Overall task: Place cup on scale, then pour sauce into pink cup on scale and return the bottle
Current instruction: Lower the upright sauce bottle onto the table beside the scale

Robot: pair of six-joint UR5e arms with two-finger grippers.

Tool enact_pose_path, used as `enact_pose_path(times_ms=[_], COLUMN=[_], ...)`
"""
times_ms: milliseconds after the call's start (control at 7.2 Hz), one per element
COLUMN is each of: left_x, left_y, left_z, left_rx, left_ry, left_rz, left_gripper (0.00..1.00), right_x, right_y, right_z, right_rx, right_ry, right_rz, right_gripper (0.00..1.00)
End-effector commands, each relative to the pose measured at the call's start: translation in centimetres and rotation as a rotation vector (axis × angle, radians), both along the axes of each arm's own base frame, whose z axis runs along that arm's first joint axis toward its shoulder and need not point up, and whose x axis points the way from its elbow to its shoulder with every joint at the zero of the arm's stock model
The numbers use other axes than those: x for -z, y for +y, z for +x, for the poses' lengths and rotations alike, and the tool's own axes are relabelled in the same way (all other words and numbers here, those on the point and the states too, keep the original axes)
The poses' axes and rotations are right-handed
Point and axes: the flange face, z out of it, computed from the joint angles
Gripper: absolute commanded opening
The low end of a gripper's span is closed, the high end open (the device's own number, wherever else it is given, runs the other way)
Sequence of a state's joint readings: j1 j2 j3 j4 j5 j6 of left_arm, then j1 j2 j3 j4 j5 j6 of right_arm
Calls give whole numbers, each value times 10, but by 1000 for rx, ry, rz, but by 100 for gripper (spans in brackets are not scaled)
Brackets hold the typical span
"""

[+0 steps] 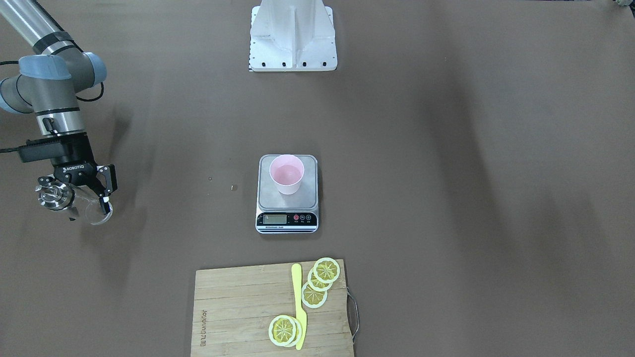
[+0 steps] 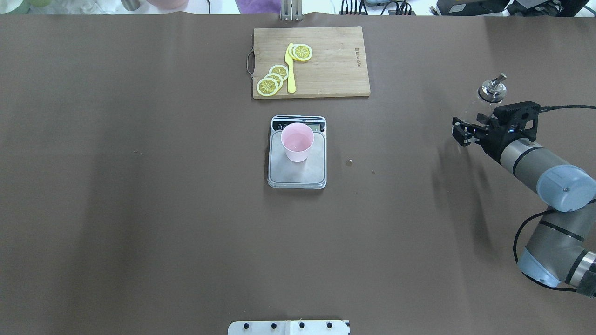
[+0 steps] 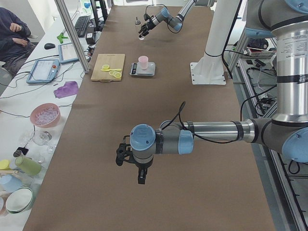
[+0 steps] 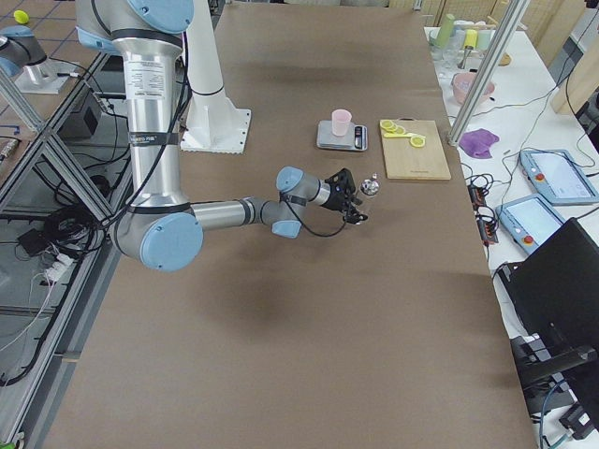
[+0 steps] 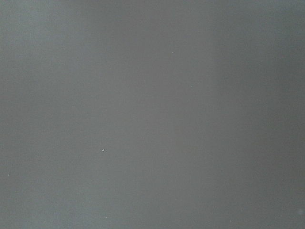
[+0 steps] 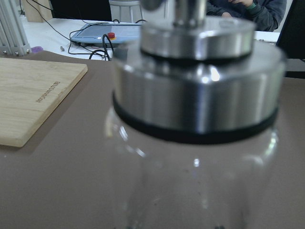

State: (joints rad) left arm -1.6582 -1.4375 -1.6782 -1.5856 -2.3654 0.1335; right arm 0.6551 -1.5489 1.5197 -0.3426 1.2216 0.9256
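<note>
The pale pink plastic cup (image 1: 286, 174) stands upright on the grey steel platform of the small digital scale (image 1: 308, 194), a little towards the display strip, so that part looks done. Your right tool (image 1: 74, 196) is well off to the robot's right of the scale. Its fingers sit either side of the clear glass bottle with the shiny metal cap (image 2: 492, 89), apparently clamped low on the body, well below the cap. The glass looks see-through in the right wrist view, and the cup's inside is evenly pink, so I cannot tell whether sauce has been poured. Whichever way you take the bottle, keep it upright, with the spout level and the grip low enough on the glass that the heavy cap cannot tip it. If you are setting it down, lower it straight until the base sits flat on the brown desk (image 1: 446, 198). Only then widen the tool, and lift clear without brushing the cap. The left tool (image 3: 122, 158) hangs far from the scale, and I cannot tell how wide it stands.
</note>
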Motion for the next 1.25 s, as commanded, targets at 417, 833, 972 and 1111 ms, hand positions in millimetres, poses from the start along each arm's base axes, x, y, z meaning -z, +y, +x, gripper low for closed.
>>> enact_pose_path(times_ms=[417,833,972,1111], left_x=[0,0,0,0], left_y=[0,0,0,0], left_z=[0,0,0,0], left_rx=[-1,-1,-1,0], left_ry=[-2,0,0,0], left_rz=[1,0,0,-1], left_gripper=[98,98,98,98], right_x=[-17,-26,-26,-28], right_y=[15,22,24,25], right_z=[7,-7,-14,-16], right_rx=[-91,-113,-114,-109], right_ry=[7,36,41,43], right_rz=[16,27,31,30], right_gripper=[0,0,0,0])
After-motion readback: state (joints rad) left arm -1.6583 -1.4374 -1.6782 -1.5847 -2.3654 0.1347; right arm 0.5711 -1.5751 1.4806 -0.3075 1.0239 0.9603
